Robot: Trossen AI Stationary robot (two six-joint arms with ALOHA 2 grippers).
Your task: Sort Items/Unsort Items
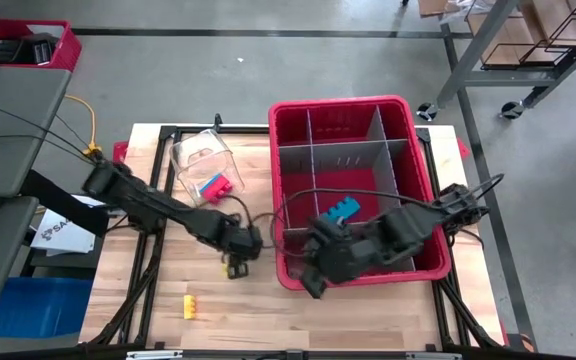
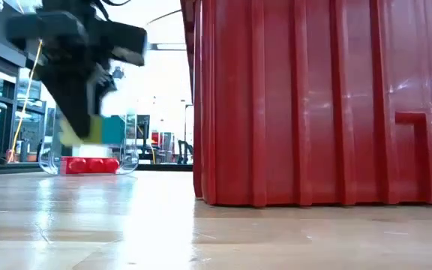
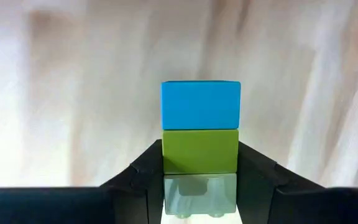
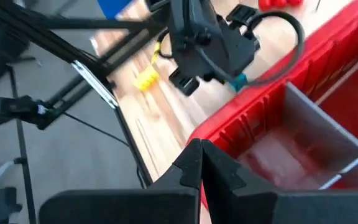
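A: What does the left gripper [image 3: 200, 186] hold?

B: Its 2 jaws are clamped on a stack of blocks. The green block [image 3: 200, 150] sits between the fingers [image 3: 143, 180], the blue block [image 3: 201, 104] juts out beyond the fingertips, and a pale block [image 3: 200, 194] lies deeper between the jaws.

A: And the right gripper [image 4: 201, 163]?

B: Its jaws are pressed together on nothing, over the front edge of the red bin [image 1: 290, 170].

A: Other items?

B: 1 yellow block [image 1: 190, 306] lies on the table [image 1: 268, 310], apart from the left jaws. 1 blue piece [image 1: 338, 210] rests in the bin, just beyond the right jaws. Red pieces [image 2: 88, 165] lie in a clear container [image 1: 200, 158].
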